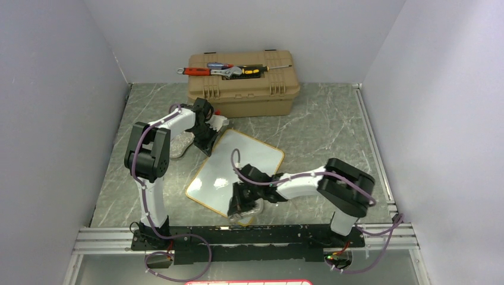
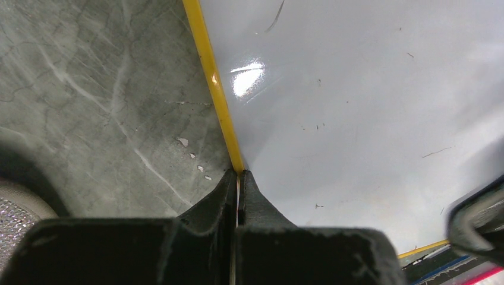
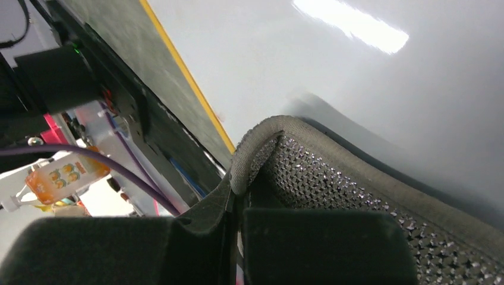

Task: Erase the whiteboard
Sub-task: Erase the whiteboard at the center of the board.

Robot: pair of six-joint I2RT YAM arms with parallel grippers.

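The whiteboard [image 1: 238,169] lies tilted on the marble tabletop, glossy white with a yellow rim. My left gripper [image 1: 208,144] sits at its far left edge. In the left wrist view this gripper [image 2: 239,176] is shut, pinching the yellow rim, and the whiteboard [image 2: 356,107] bears only a few tiny dark specks. My right gripper [image 1: 239,206] is at the board's near corner. It [image 3: 238,191] is shut on the edge of a grey mesh wiping pad [image 3: 333,178], which rests on the whiteboard [image 3: 285,65].
A tan toolbox [image 1: 241,86] with a wrench and screwdrivers on its lid stands at the back. A second grey pad [image 1: 182,146] lies on the table beside my left arm. The arms' mounting rail [image 1: 249,236] runs along the near edge.
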